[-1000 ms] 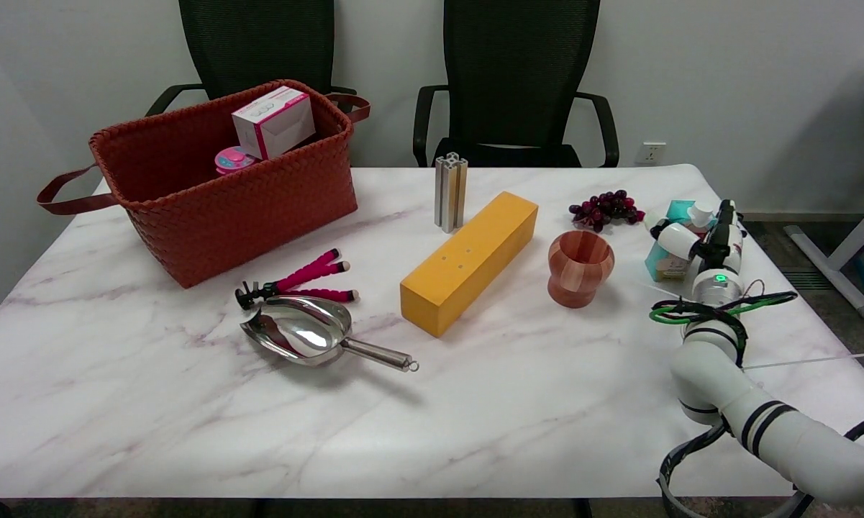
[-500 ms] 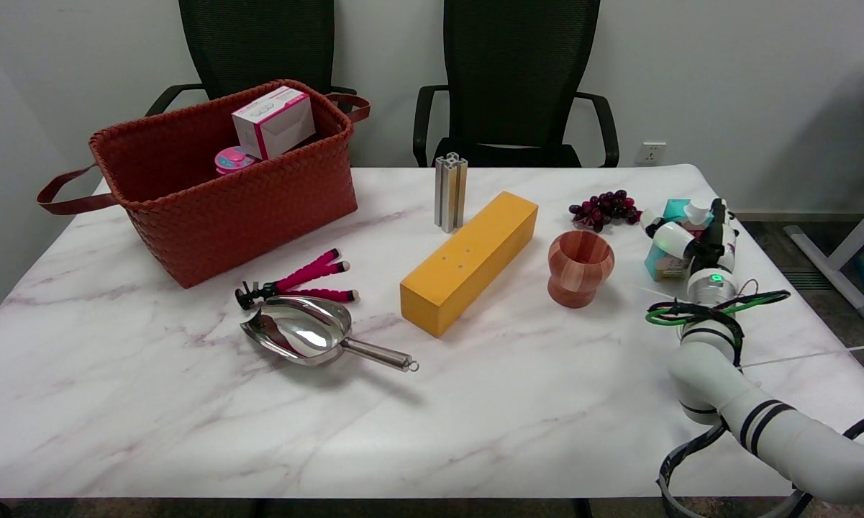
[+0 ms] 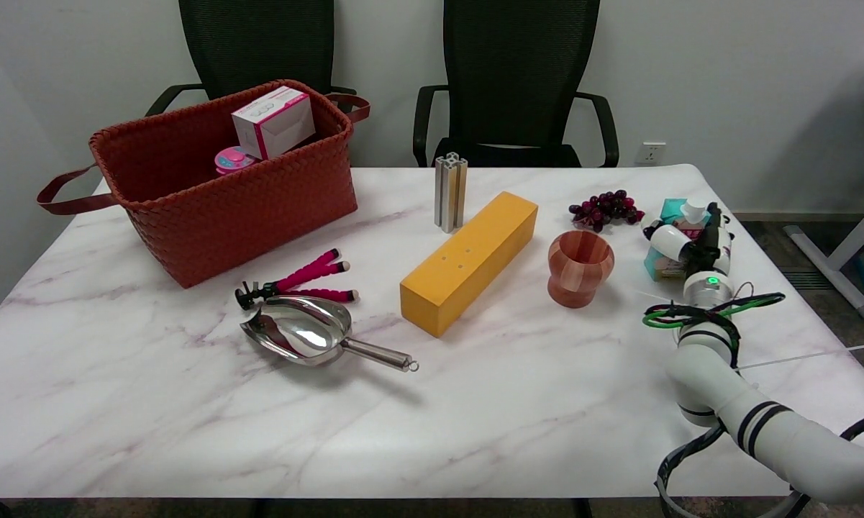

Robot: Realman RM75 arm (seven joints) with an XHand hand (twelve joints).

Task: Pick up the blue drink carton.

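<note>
Your right hand (image 3: 693, 241) wraps the blue drink carton (image 3: 670, 237) at the right of the frame, near the desk (image 3: 475, 417) edge; whether the grip is firm or the carton is lifted, I cannot tell. A loose hold could tip it toward the grapes (image 3: 604, 208).

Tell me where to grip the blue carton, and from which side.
Grip the carton across its flat side walls, below the white cap, coming from the near side, where the right hand already is. It stands upright near the table's right edge; the grapes sit behind-left and the wooden cup to its left, so the near side looks clearest.
</note>
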